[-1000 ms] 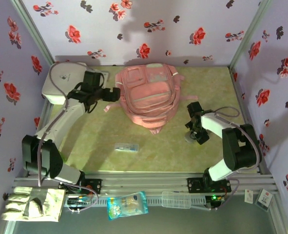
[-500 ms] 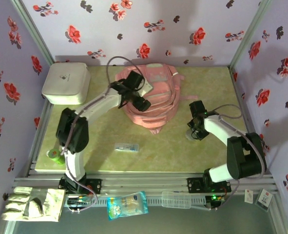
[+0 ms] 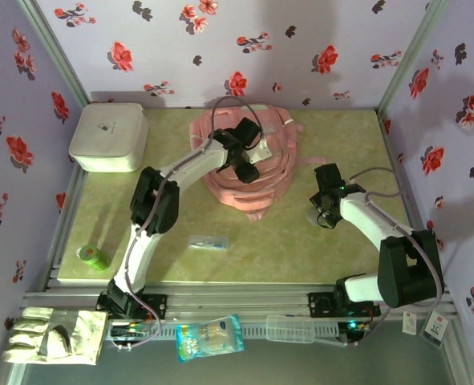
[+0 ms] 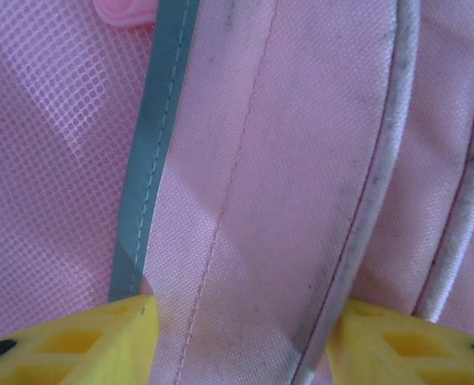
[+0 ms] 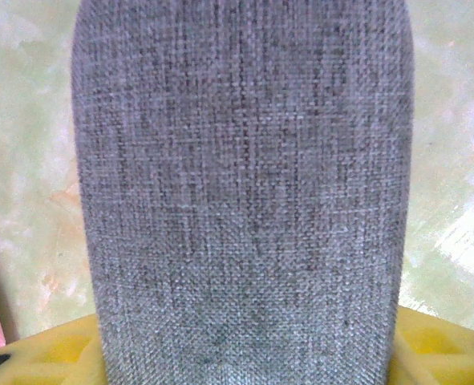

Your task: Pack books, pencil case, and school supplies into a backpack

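Observation:
The pink backpack (image 3: 257, 180) lies flat at the back middle of the table. My left gripper (image 3: 249, 166) is down on its upper part. In the left wrist view the yellow fingers (image 4: 76, 341) stand on both sides of a fold of pink fabric (image 4: 253, 241), but that gripper (image 4: 245, 329) is still part open. To the right of the backpack, my right gripper (image 3: 326, 213) is shut on the grey pencil case (image 3: 314, 220), whose woven cloth (image 5: 245, 184) spans the gap between the fingers. A clear packet (image 3: 208, 242) and a green roll (image 3: 92, 257) lie on the table. The books are out of view.
A white rounded box (image 3: 108, 136) stands at the back left corner. Off the table's front edge lie a blue-white bag (image 3: 210, 337), a clear box (image 3: 289, 327) and pale gloves (image 3: 52, 335). Flowered walls close in three sides.
My left arm swung from beside the white box across to the backpack, and its jaws narrowed around the fabric. The right gripper closed on the pencil case and hardly moved.

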You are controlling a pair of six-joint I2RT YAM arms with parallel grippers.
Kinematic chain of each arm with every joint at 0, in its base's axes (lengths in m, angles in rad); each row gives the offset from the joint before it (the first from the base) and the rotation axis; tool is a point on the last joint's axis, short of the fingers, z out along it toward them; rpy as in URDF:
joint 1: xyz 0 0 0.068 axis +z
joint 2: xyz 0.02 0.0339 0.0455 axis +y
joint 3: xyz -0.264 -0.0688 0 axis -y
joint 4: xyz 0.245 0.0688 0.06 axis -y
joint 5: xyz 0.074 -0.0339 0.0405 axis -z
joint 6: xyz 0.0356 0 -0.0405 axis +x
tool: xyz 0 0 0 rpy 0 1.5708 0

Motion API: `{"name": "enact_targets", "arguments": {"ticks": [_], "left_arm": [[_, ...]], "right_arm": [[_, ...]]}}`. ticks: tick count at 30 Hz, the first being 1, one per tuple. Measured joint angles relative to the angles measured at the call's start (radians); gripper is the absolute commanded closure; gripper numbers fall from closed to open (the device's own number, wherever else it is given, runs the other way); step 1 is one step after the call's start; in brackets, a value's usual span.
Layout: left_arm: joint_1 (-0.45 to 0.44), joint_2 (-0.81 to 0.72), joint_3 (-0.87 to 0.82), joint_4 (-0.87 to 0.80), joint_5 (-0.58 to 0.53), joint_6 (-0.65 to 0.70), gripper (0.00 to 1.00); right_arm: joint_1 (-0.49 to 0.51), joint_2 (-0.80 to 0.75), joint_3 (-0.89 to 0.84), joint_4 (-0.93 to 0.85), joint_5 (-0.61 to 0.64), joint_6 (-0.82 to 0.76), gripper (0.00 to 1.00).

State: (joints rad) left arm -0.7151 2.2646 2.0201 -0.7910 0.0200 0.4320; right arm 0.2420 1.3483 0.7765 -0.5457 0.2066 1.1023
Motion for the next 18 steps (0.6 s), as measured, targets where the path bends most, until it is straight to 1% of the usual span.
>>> {"name": "enact_targets", "arguments": {"ticks": [3, 4, 11, 14, 16, 18], "left_arm": [[-0.003, 0.001, 0.007, -0.014, 0.000, 0.029, 0.39], [-0.003, 0.001, 0.008, -0.017, 0.000, 0.039, 0.40], [-0.005, 0.001, 0.008, -0.020, -0.012, 0.068, 0.54], [-0.009, 0.002, 0.008, -0.020, -0.026, 0.076, 0.58], [-0.014, 0.008, 0.012, -0.020, -0.042, 0.082, 0.66], [-0.020, 0.011, 0.012, -0.021, -0.048, 0.084, 0.75]], "right_arm": [[0.000, -0.005, 0.000, 0.003, 0.000, -0.003, 0.46], [0.000, -0.008, 0.000, 0.004, 0.000, -0.003, 0.46], [0.000, -0.009, -0.006, 0.023, 0.000, -0.003, 0.46], [0.000, -0.009, -0.007, 0.026, -0.001, -0.003, 0.46], [0.000, -0.009, -0.007, 0.026, -0.001, -0.003, 0.46], [0.000, -0.009, -0.007, 0.027, -0.001, -0.003, 0.46]]}}
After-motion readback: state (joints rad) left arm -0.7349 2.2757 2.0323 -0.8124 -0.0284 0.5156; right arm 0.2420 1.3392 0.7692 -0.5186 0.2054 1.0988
